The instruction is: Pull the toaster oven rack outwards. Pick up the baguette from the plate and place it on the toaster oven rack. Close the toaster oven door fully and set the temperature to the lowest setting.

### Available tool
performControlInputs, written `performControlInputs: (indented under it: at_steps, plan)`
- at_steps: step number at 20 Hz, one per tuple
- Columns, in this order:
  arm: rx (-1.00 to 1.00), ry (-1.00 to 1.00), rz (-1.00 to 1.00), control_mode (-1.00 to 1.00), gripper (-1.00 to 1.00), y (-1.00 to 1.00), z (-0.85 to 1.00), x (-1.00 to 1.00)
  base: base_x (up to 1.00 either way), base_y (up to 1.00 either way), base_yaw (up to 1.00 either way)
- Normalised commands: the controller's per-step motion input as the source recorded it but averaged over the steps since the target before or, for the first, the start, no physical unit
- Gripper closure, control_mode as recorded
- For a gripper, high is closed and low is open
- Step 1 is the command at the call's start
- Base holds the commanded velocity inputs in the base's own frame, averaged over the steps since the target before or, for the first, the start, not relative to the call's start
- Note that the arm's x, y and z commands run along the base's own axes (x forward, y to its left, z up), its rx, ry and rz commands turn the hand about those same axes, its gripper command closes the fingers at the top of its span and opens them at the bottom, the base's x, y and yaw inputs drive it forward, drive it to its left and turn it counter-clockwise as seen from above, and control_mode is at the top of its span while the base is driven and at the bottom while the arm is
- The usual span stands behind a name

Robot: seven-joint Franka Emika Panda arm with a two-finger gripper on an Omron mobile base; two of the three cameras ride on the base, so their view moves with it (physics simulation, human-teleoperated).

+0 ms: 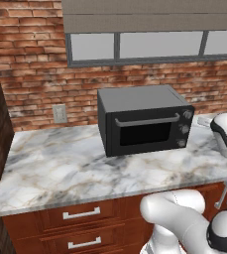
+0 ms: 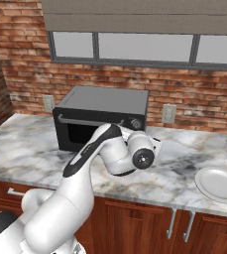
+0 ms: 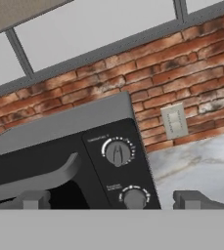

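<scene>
Two jaws spread, empty, near toaster oven (image 1: 144,120) knobs; door seemingly shut; plate (image 2: 219,184) aside.

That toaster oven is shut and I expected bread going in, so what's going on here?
The white arm has its open gripper raised in front of the toaster oven, near the top knob on the right side, holding nothing. The toaster oven door looks shut. The plate on the counter to the right looks bare; I can't spot a baguette.
</scene>
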Motion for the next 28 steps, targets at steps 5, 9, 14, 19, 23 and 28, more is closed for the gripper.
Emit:
performControlInputs:
  at_steps: [5, 9, 14, 19, 23, 28]
  plan:
    - [0.03, 0.00, 0.00, -1.00, -1.00, -0.07, -0.15, 0.07, 0.00, 0.00, 0.00]
    - [0.01, 0.00, 0.00, -1.00, -1.00, -0.08, -0.04, 0.01, 0.00, 0.00, 0.00]
    - [0.00, 0.00, 0.00, -1.00, -1.00, 0.00, 0.00, 0.03, 0.00, 0.00, 0.00]
    - [0.00, 0.00, 0.00, -1.00, -1.00, 0.00, 0.00, 0.23, 0.00, 0.00, 0.00]
    - [0.00, 0.00, 0.00, -1.00, -1.00, 0.00, 0.00, 0.37, 0.00, 0.00, 0.00]
    - [0.00, 0.00, 0.00, -1.00, -1.00, 0.00, 0.00, 0.19, 0.00, 0.00, 0.00]
